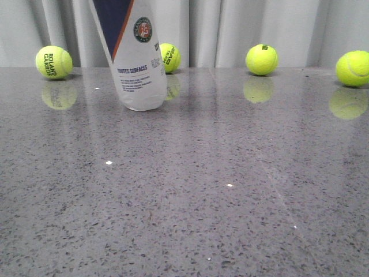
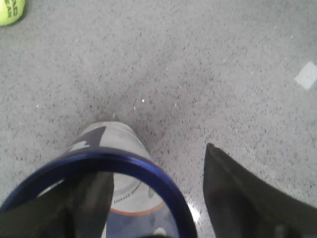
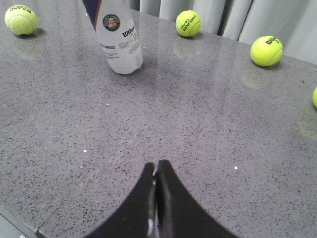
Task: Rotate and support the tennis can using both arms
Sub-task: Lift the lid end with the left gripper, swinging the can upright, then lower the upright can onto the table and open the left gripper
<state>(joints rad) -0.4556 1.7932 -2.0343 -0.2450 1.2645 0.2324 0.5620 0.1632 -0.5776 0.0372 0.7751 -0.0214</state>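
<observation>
Well, we've got the can (image 1: pixel 137 63) standing on the table (image 1: pixel 190 190), base down at the far left, leaning a touch with its top out of the front view. Our left gripper (image 2: pixel 153 198) is at the navy rim: one finger sits inside the open mouth, the other hangs outside, well apart from the wall, so we call it released, straddling the rim rather than clamping it. Our right gripper (image 3: pixel 155 198) is well back from the can, fingers pressed together on nothing. Four balls (image 1: pixel 261 59) line the far edge, untouched. So we judge it early days: one arm is at the can, no grasp made, no support from the right, and the rotation is all to come.
</observation>
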